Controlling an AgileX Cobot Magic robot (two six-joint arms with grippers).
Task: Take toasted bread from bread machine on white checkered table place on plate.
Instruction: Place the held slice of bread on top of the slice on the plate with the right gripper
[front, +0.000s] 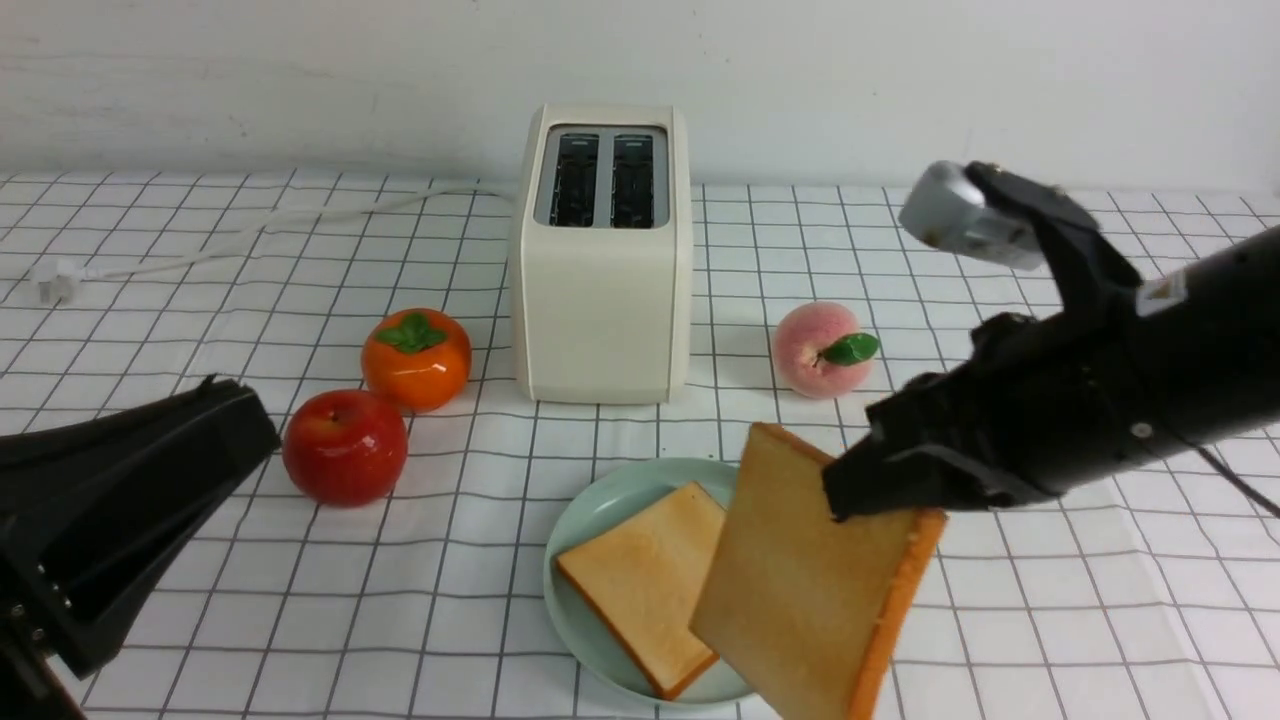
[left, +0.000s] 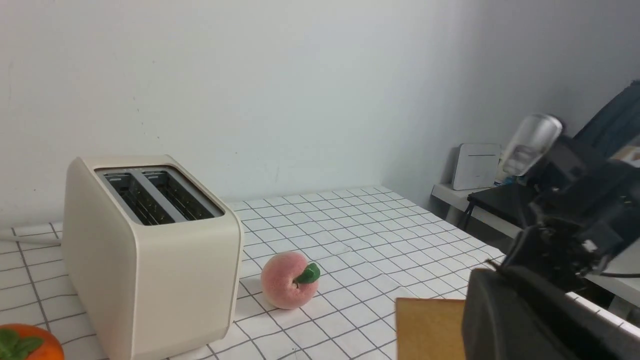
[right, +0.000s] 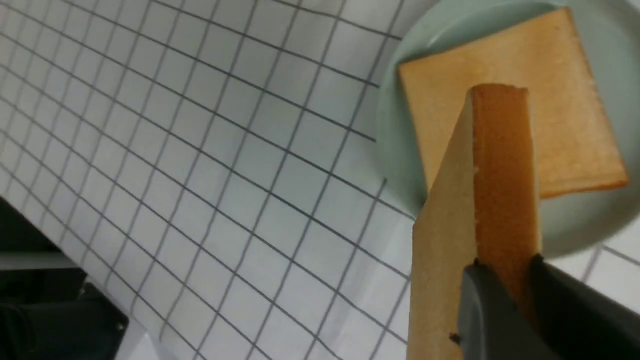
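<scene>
The bread machine (front: 600, 260) stands at the back middle of the white checkered table (front: 300, 600), both slots empty; it also shows in the left wrist view (left: 150, 250). In front of it lies the plate (front: 585, 510) with one slice of toasted bread (front: 645, 585) flat on it. My right gripper (front: 860, 490) is shut on a second slice (front: 800, 590), held tilted on edge over the plate's right side. In the right wrist view the fingers (right: 487, 315) pinch that slice's crust (right: 500, 190) above the plate (right: 400, 125). My left gripper (front: 240, 425) is shut and empty at the front left.
An orange persimmon (front: 415, 358) and a red apple (front: 345, 447) sit left of the bread machine, a peach (front: 820, 350) right of it. The white cord runs to a plug (front: 50, 280) at the far left. A wall closes the back.
</scene>
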